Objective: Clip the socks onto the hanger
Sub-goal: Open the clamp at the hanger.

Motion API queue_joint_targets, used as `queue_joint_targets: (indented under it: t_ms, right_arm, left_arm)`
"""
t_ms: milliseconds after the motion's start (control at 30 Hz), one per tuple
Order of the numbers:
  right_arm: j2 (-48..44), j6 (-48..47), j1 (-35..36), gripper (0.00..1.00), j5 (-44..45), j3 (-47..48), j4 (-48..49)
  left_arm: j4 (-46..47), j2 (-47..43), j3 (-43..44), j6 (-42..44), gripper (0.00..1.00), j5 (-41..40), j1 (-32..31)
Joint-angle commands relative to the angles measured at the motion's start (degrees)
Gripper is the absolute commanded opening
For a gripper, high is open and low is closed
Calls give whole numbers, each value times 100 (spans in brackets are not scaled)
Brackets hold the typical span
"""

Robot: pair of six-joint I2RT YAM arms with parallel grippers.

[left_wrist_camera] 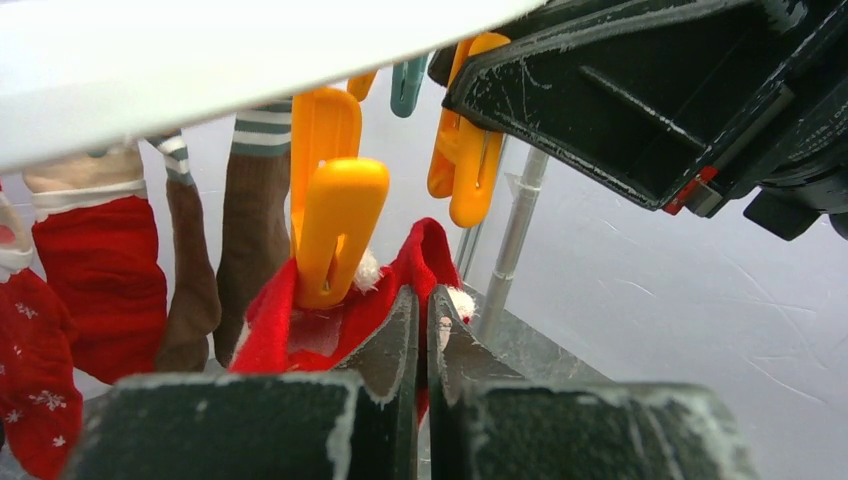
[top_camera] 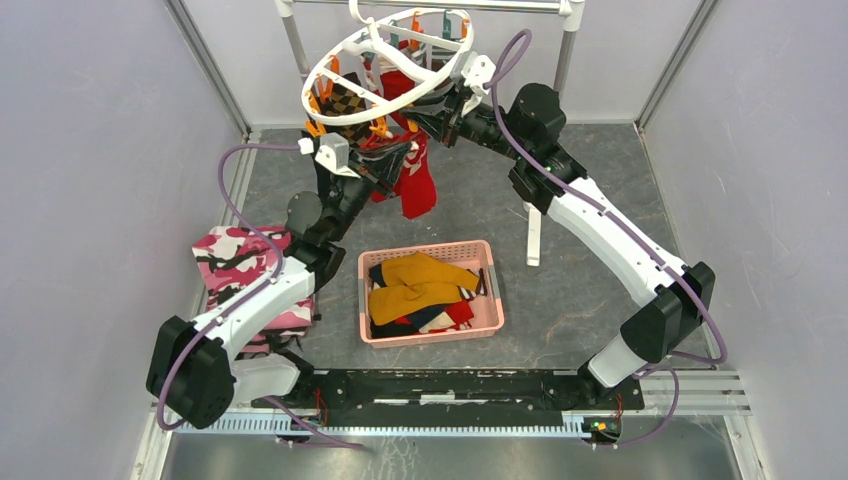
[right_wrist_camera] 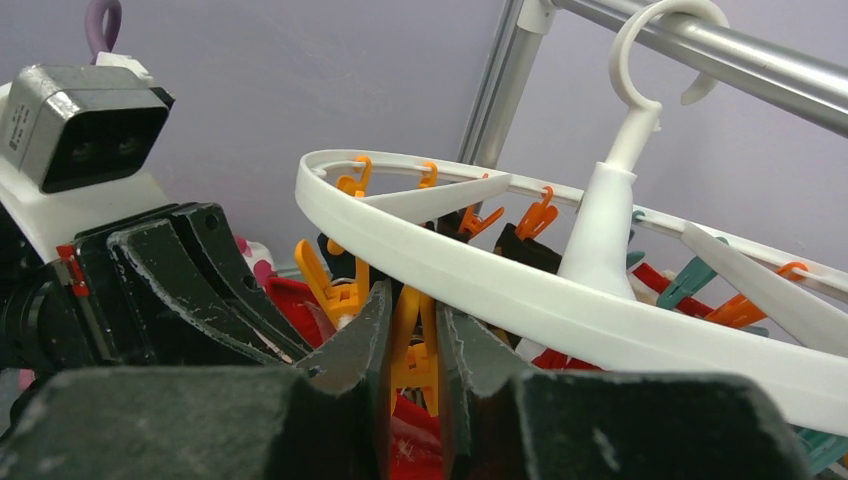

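Scarlet against black fingers, the red sock [left_wrist_camera: 268,322] sits pinched in the left claw [left_wrist_camera: 425,312]. Its jaws are closed tight on a fold, and the cuff rises just above and left of its tips. The right claw [right_wrist_camera: 412,305] is drawn narrow, its fingers pressing either side of an orange clip [right_wrist_camera: 408,350] that dangles under the hanger [right_wrist_camera: 450,268] ring just above it.

The step in hand looks to be pegging this sock: one claw offers the cuff, the other squeezes a clip. A second orange clip [left_wrist_camera: 335,230] overlaps the red edge right above the left claw; whether it bites I cannot tell.

Next, the cuff needs feeding into a clip's mouth. Then the right claw should ease off before the left lets go. More socks [top_camera: 420,283] wait in the pink basket [top_camera: 430,250], well below both claws.
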Motion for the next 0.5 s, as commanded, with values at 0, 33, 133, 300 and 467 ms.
queue_joint_targets:
  t_ms: [0, 33, 133, 300, 467]
  right_arm:
    - [-82, -5, -40, 0, -433, 206, 140]
    - [-76, -5, -47, 0, -482, 207, 139]
    - [-54, 32, -131, 0, -720, 187, 208]
    - [-14, 135, -212, 0, -904, 189, 301]
    - [-14, 147, -243, 0, -934, 191, 328]
  left_arm:
    - [32, -93, 384, -168, 2, 337, 66]
    - [19, -100, 403, -175, 2, 361, 79]
    - [-4, -126, 427, -234, 2, 507, 126]
    - [13, -89, 465, -384, 2, 732, 203]
    - [-4, -19, 532, -516, 2, 898, 242]
